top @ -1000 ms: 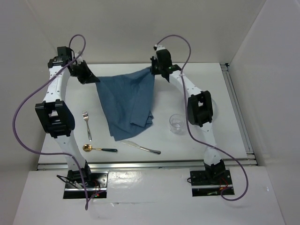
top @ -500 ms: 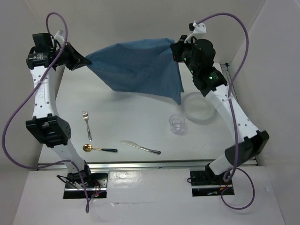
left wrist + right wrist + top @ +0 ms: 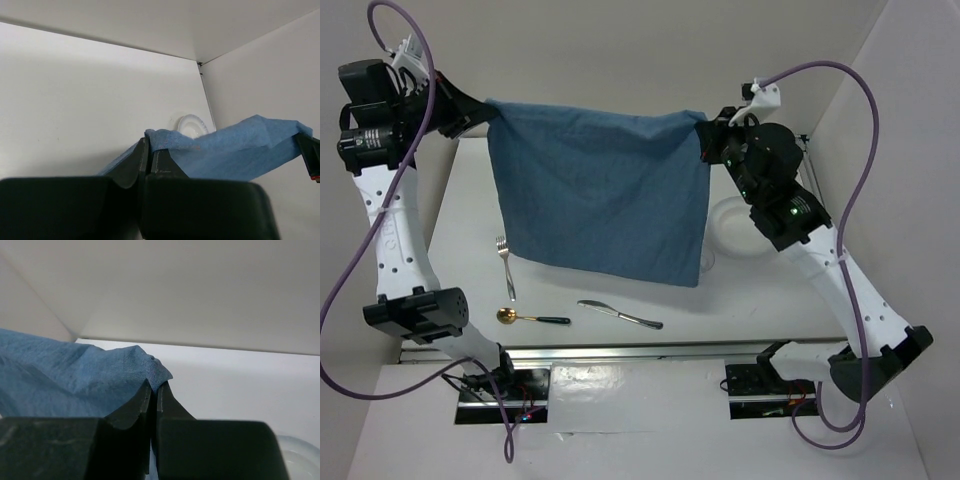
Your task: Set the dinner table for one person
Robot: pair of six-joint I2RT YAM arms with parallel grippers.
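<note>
Left claw [image 3: 486,109] and right claw [image 3: 704,137] pinching cloth [image 3: 600,190] corners, dinner table [image 3: 740,300] below

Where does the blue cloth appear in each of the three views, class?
Top external: the blue cloth hangs spread across the upper centre.
Left wrist: lower centre to the right edge.
Right wrist: left half, reaching the centre.
Shared landmark: the clear plate.
</note>
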